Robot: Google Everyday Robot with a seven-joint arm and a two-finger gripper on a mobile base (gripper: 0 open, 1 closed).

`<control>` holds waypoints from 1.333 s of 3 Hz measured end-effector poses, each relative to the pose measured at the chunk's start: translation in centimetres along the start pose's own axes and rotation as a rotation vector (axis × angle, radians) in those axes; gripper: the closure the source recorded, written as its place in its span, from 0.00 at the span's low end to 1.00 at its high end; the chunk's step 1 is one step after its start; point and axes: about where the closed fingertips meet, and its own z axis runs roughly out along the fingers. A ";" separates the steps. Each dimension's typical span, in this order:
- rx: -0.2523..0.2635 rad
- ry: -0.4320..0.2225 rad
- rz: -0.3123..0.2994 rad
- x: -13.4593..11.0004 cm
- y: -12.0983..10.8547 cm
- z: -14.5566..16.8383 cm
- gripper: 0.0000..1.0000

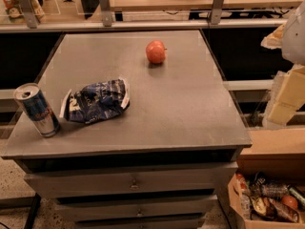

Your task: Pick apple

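Observation:
The apple (156, 51) is small, round and red-orange. It sits on the grey cabinet top (181, 104), toward the far edge and a little right of the middle. My gripper (286, 97) hangs at the right edge of the view, off the cabinet's right side. It is well to the right of the apple, nearer to me than it, and touches nothing.
A blue and silver drink can (37, 109) stands at the near left corner. A crumpled blue chip bag (97, 100) lies beside it. A cardboard box of snacks (269, 202) sits on the floor at lower right. A rail and glass partition (143, 23) run behind the cabinet.

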 end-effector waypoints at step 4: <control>0.028 -0.212 -0.054 -4.7 -9.5 0.0 0.00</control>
